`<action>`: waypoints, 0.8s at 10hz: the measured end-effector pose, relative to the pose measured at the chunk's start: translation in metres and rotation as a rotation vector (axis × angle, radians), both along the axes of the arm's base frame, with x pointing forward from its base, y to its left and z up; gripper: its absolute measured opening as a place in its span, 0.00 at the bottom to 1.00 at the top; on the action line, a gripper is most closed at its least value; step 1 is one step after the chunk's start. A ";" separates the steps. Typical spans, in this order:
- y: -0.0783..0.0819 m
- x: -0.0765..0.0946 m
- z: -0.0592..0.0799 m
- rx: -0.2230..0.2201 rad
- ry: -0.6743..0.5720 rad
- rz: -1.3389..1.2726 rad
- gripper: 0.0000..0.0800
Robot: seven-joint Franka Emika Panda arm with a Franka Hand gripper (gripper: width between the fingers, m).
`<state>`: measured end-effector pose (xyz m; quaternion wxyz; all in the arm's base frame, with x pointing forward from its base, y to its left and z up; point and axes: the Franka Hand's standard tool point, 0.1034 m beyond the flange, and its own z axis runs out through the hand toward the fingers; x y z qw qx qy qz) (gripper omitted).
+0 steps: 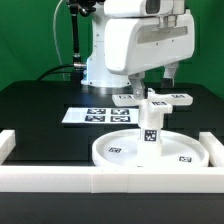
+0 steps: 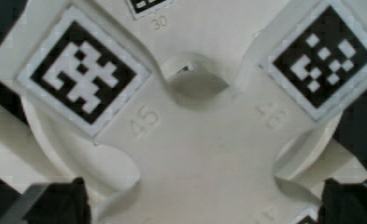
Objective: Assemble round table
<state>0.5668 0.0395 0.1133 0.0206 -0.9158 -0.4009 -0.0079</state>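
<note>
The round disc lies flat near the front of the table. The short leg stands upright at its middle, and the cross-shaped foot sits on top of the leg. My gripper hangs just above the foot with its fingers spread. In the wrist view the foot fills the picture, with two tagged arms and a small raised knob in the centre. My gripper is open, and its dark fingertips stand on either side of the foot's middle. I cannot tell whether they touch it.
The marker board lies flat behind the disc. The long white border rail runs along the front edge, with raised ends at both sides. The robot's white base stands at the back.
</note>
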 end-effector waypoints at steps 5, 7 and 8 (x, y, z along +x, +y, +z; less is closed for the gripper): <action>-0.005 -0.004 -0.011 -0.007 0.017 -0.007 0.81; -0.005 -0.004 -0.011 -0.007 0.016 -0.009 0.81; -0.005 -0.004 -0.011 -0.007 0.016 -0.010 0.68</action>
